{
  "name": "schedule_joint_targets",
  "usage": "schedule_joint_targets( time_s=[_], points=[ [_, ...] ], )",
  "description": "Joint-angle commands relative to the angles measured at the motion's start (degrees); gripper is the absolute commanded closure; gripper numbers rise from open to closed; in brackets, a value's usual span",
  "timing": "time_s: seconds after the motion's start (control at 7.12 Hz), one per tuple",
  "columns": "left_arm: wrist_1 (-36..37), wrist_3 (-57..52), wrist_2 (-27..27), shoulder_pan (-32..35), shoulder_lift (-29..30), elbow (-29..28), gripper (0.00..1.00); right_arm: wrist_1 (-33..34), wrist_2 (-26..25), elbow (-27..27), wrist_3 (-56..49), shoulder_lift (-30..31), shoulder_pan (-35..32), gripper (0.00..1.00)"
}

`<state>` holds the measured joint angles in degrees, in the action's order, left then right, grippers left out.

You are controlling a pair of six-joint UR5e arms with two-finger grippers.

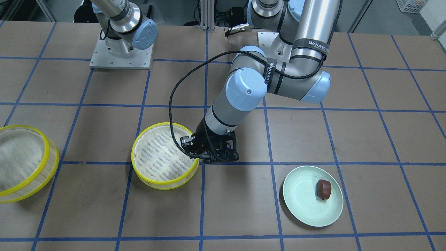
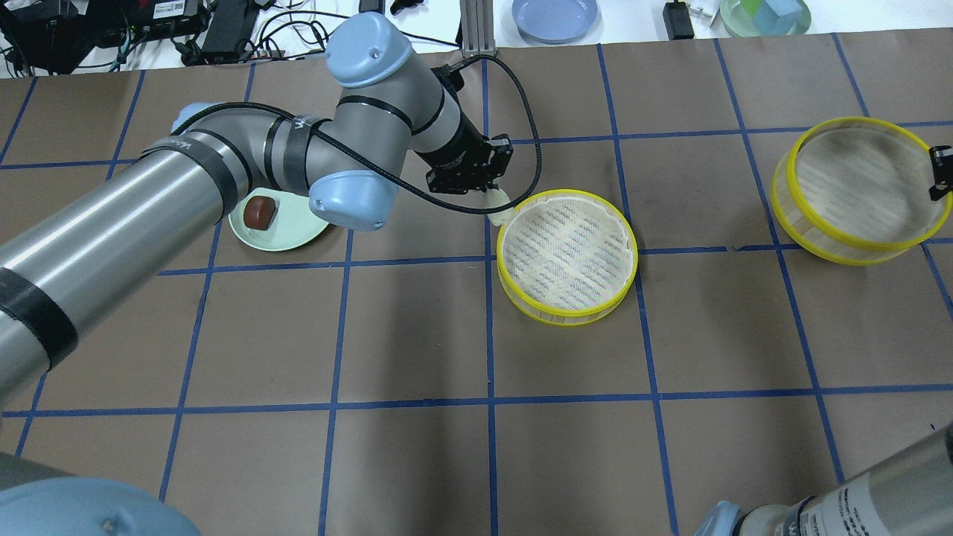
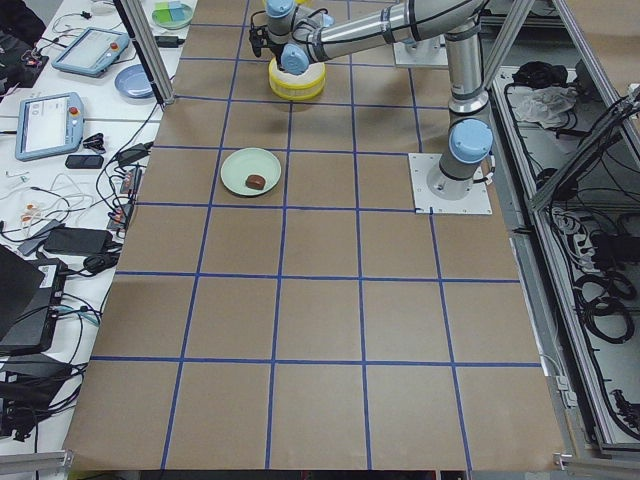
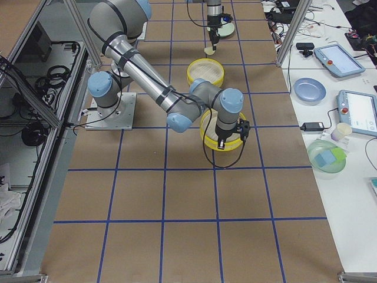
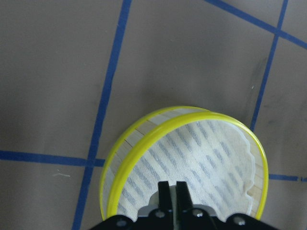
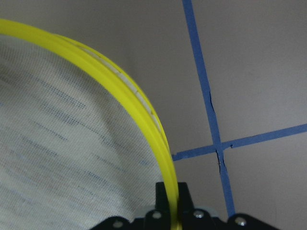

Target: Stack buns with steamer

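Observation:
One steamer tier point(image 2: 566, 257) with a yellow rim and striped mesh stands mid-table and holds nothing. My left gripper point(image 2: 476, 186) is shut on the cream-white bun point(image 2: 497, 202) and holds it just outside that tier's far-left rim; in the left wrist view point(image 5: 172, 184) the jaws stand close together over the mesh. The dark brown bun point(image 1: 323, 188) lies on the pale green plate point(image 1: 299, 205). My right gripper point(image 6: 172, 189) is shut on the yellow rim of the second steamer tier point(image 2: 856, 190), which looks tilted.
The brown table has blue tape grid lines. The left arm's elbow point(image 2: 350, 193) hangs over part of the plate in the overhead view. A blue plate point(image 2: 555, 15) and cables lie past the far table edge.

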<state>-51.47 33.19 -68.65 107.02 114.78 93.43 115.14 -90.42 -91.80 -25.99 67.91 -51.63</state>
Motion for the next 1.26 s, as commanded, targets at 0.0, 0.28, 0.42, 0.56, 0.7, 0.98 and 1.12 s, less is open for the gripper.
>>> schedule_joint_targets(
  time_s=[0.0,0.28,0.42,0.56,0.7,0.98,1.12],
  points=[
    [-0.03,0.13,1.06,1.35,1.58,1.92,1.0,-1.76,-0.54,-0.22,1.46,1.43,-2.23,1.0],
    [0.93,0.03,1.32,1.61,3.51,2.19,1.0,-4.55,0.06,-0.83,8.22,2.57,-4.0,1.0],
    [1.2,0.03,1.41,1.88,3.7,2.19,0.63,-4.93,-0.63,-0.92,11.11,2.75,-5.31,1.0],
    [1.11,-0.14,1.32,1.97,3.61,2.19,0.01,-5.63,-0.72,-1.01,13.66,3.45,-6.71,1.0],
    [1.11,-1.19,1.06,1.88,3.52,2.02,0.0,-6.5,-0.73,-1.36,14.99,4.15,-7.68,1.0],
    [1.03,-2.25,0.8,1.79,3.26,1.67,0.0,-6.77,-1.34,-2.76,18.76,5.38,-8.48,1.0],
    [0.5,-2.25,0.27,1.62,2.3,1.32,0.0,-8.52,-1.34,-2.77,23.31,6.26,-10.57,1.0]
  ],
)
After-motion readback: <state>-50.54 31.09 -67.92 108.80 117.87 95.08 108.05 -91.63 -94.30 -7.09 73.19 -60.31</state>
